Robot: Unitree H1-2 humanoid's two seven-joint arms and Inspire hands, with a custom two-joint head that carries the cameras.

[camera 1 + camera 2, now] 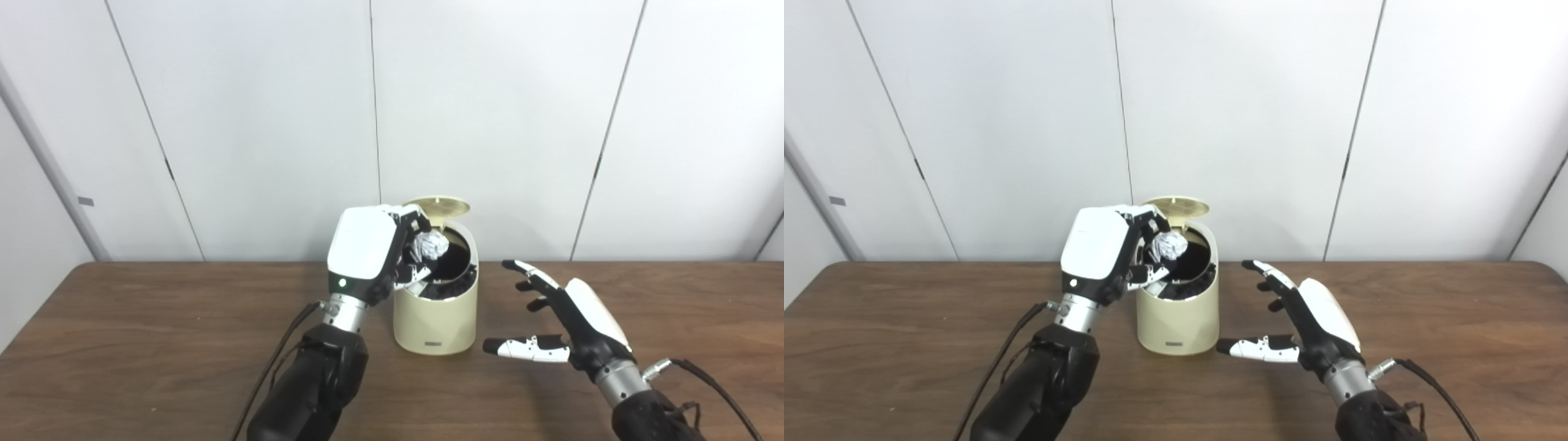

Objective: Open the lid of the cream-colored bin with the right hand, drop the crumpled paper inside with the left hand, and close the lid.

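Near the middle of the frame we are holding the crumpled paper (430, 246) in our left hand (367, 257), right over the dark mouth of the cream-colored bin (436, 318). Our fingers (411, 222) are curling around the ball from above and from the left, pinching it against the thumb; the white back of the hand is hiding most of the contact, so we cannot tell how deep the grip goes. The paper is sitting at about rim height and is not yet inside.

The lid (442, 207) is standing open, tipped up at the back of the bin, just above centre in the picture. Our right hand (566, 327) is hovering to the lower right of the bin, apart from it, with the fingers spread and the thumb (520, 348) pointing left toward the bin's lower wall. It is holding nothing.

We are judging the paper to be very light and soft: it should crush a little under the pinch and weigh almost nothing, so a gentle hold around its widest part is enough, and it may cling to a finger when we are letting go. The bin looks like light, smooth plastic that could slide on the wooden table (153, 343) if nudged. The lid seems thin and hinged at the rear, so we expect its front edge or top to be the place to press when closing.
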